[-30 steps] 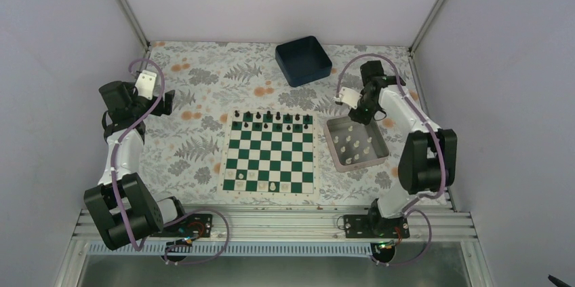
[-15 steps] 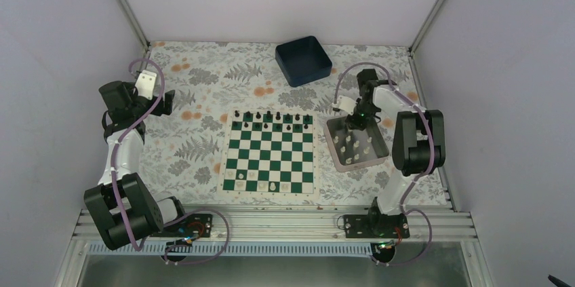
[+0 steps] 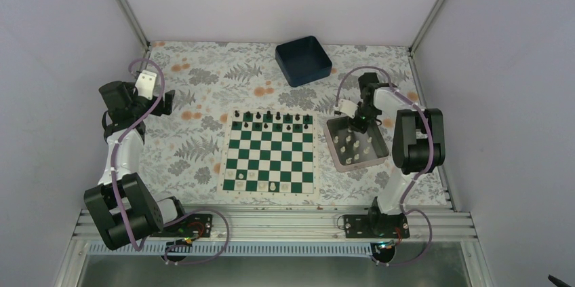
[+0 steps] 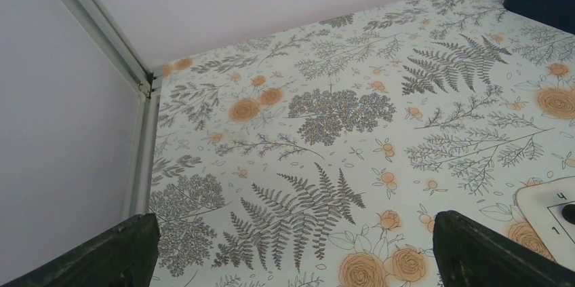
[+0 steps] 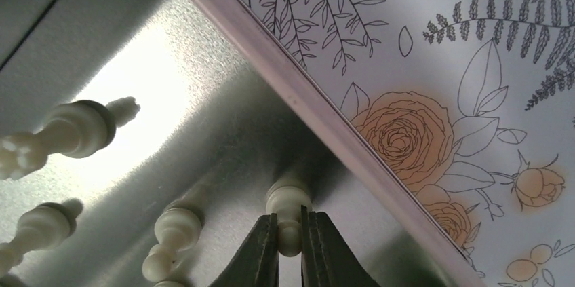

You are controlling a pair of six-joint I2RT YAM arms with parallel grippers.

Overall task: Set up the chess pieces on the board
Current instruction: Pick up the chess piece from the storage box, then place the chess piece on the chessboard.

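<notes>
Right wrist view shows my right gripper (image 5: 289, 234) clamped on the thin neck of a cream chess piece (image 5: 288, 199) inside the silver metal tray (image 5: 325, 131), just beside its rim, and I judge this piece light, hard and slippery, so gripping under the head seems safest.

Top view looks down from the near edge over the whole table (image 3: 196, 90); left wrist skims its far-left corner; right wrist hangs close inside the right-hand tray (image 5: 203, 117).

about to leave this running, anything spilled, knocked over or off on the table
Nothing stands out. The board lies square, the spare white pieces sit inside the tray, and the right gripper is shut on one.
</notes>
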